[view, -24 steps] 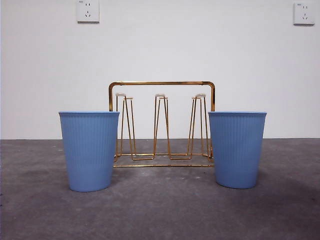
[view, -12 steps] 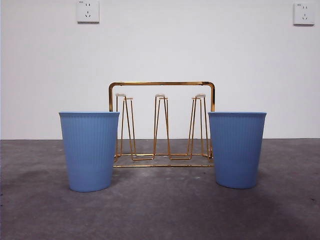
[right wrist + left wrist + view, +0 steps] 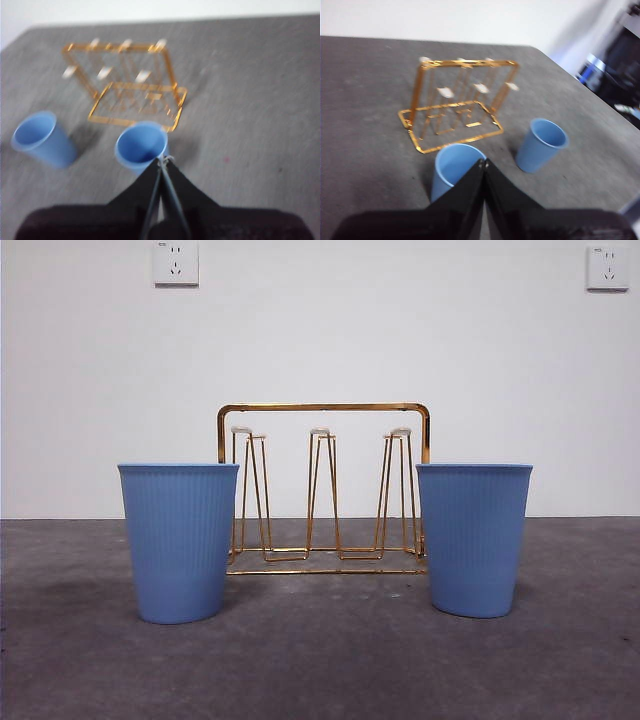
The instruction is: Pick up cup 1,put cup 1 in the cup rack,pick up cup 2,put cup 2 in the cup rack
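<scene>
- Two blue ribbed cups stand upright on the dark grey table (image 3: 320, 670), one at each side, well apart.
- The left-hand cup (image 3: 179, 542) stands in front of one end of the cup rack (image 3: 323, 490); the right-hand cup (image 3: 474, 538) stands in front of the other end. From the front each cup overlaps a corner of the rack's frame; the wrist views show both cups just beside the rack's base.
- The cup rack is gold wire, upright, between and behind the cups, and its prongs are bare.
- The left gripper (image 3: 484, 162) hangs above the table with its two black jaws pressed together, holding nothing. In its view its tip shows over the rim of the nearer cup (image 3: 452, 170).
- The right gripper (image 3: 162, 161) is likewise clenched on nothing, its tip over the edge of the cup nearest to it (image 3: 142, 145).
- Neither arm shows in the front view.
- Two white wall sockets (image 3: 176, 262) sit high on the white wall behind.
</scene>
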### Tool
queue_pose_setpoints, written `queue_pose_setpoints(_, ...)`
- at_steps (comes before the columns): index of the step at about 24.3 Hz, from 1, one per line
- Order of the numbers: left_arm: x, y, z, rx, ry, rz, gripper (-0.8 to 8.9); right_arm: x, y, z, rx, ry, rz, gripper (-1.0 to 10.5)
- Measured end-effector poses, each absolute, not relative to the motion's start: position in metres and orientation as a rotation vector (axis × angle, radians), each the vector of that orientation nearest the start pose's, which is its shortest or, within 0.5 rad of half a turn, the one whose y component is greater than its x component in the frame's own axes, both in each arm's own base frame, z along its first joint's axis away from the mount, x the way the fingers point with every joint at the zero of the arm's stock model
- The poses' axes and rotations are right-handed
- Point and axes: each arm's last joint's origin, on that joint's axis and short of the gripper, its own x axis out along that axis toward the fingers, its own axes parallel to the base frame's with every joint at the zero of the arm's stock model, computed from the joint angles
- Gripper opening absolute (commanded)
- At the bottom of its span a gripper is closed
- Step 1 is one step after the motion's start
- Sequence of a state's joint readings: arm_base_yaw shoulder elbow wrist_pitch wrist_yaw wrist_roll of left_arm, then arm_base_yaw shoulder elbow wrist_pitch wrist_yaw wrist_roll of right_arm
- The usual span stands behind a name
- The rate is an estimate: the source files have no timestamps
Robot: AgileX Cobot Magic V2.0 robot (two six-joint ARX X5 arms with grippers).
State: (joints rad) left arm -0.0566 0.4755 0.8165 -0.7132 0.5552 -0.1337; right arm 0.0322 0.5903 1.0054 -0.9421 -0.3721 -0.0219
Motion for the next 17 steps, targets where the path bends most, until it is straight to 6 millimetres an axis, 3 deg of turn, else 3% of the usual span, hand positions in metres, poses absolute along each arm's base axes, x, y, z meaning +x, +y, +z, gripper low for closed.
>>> queue_pose_setpoints(4, 0.082, -0.022, 0.350, -0.194, 0.436, -0.629, -0.06, 0.078, 0.013, 0.369, 0.027, 0.598, 0.420, -0.1)
queue_pose_setpoints(9, 0.085, -0.026, 0.368, -0.164, 0.440, -0.675, 0.06, 0.075, 0.013, 0.379, 0.004, 0.572, 0.425, 0.1)
queue_pose_setpoints(10, 0.086, -0.027, 0.368, -0.165, 0.448, -0.679, 0.54, 0.075, 0.013, 0.380, 0.004, 0.569, 0.426, 0.6)
queue_pose_setpoints(11, 0.086, -0.027, 0.368, -0.167, 0.454, -0.681, 2.37, 0.075, 0.013, 0.381, 0.004, 0.568, 0.425, 2.1)
queue_pose_setpoints(13, 0.087, -0.028, 0.368, -0.183, 0.466, -0.699, 7.30, 0.077, 0.013, 0.380, 0.009, 0.580, 0.429, 5.1)
queue_pose_setpoints(14, 0.087, -0.028, 0.368, -0.199, 0.473, -0.729, 7.72, 0.080, 0.014, 0.381, 0.018, 0.589, 0.438, 5.7)
queue_pose_setpoints(17, 0.088, -0.031, 0.368, -0.227, 0.481, -0.812, 7.72, 0.090, 0.014, 0.385, 0.039, 0.611, 0.449, 5.7)
